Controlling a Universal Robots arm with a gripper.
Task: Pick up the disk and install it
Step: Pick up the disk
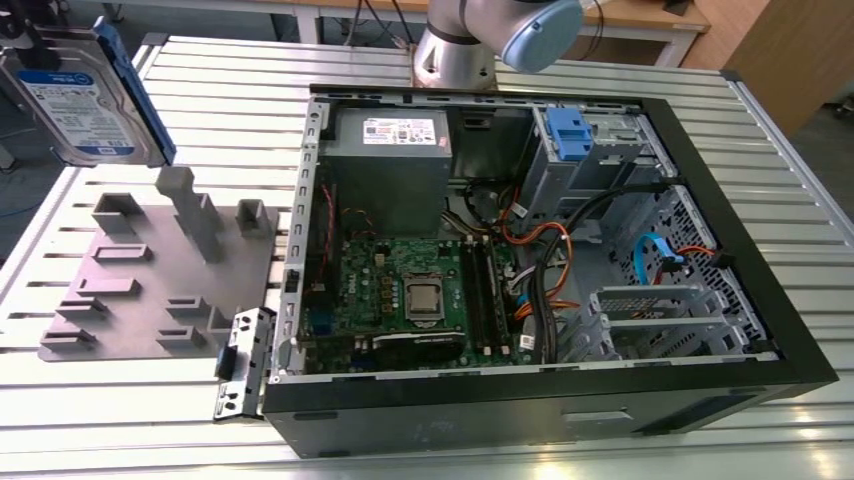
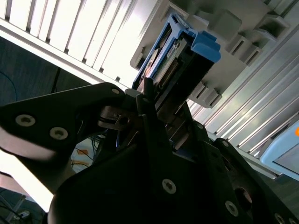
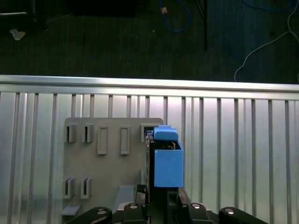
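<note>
Exterior view: the disk (image 1: 83, 100) hangs upright over the grey fixture plate (image 1: 147, 290), well apart from the open computer case (image 1: 534, 300). First wrist view has the gripper (image 3: 161, 203) clamped on it. Pick-up looks done; installation is not yet begun.

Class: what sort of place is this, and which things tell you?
Probably a robotics lab or workshop: a robot arm, a slatted metal table, an opened computer case and the disk held in the air.
</note>
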